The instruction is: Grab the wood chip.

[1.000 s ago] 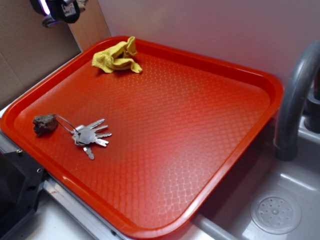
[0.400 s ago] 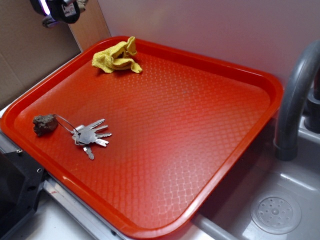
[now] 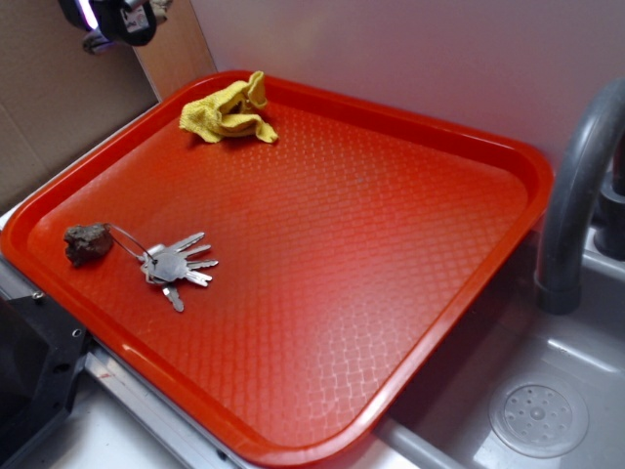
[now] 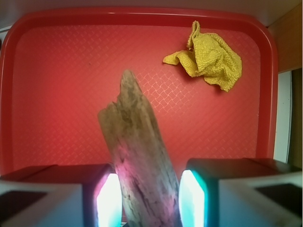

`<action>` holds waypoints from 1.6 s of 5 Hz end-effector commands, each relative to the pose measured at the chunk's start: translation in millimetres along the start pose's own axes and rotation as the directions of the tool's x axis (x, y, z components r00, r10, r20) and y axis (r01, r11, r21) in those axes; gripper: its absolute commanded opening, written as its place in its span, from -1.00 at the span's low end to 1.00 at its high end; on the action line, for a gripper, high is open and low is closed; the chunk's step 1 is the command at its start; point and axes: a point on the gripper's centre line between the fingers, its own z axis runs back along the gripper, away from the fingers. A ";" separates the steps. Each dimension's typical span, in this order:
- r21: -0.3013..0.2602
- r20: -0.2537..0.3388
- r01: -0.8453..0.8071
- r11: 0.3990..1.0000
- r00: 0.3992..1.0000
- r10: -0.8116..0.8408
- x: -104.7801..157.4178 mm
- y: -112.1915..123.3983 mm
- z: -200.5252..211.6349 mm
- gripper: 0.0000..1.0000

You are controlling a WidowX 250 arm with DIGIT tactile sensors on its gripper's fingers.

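Holding the wood chip (image 4: 137, 165) between both fingers, my claw (image 4: 144, 201) hangs high above the red tray (image 3: 469, 137). Nothing has shifted over the last second: yellow cloth (image 3: 227, 112) and keys (image 3: 176, 266) lie undisturbed, so I judge the grab complete.

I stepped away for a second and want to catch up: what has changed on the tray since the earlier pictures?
Nothing visibly changed. The gripper remains raised above the tray with the wood chip between its fingers; the yellow cloth and the keys lie where they were.
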 end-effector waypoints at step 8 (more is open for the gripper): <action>-0.003 0.041 -0.006 1.000 0.999 0.006 10.2 -4.8 15.6 -1.00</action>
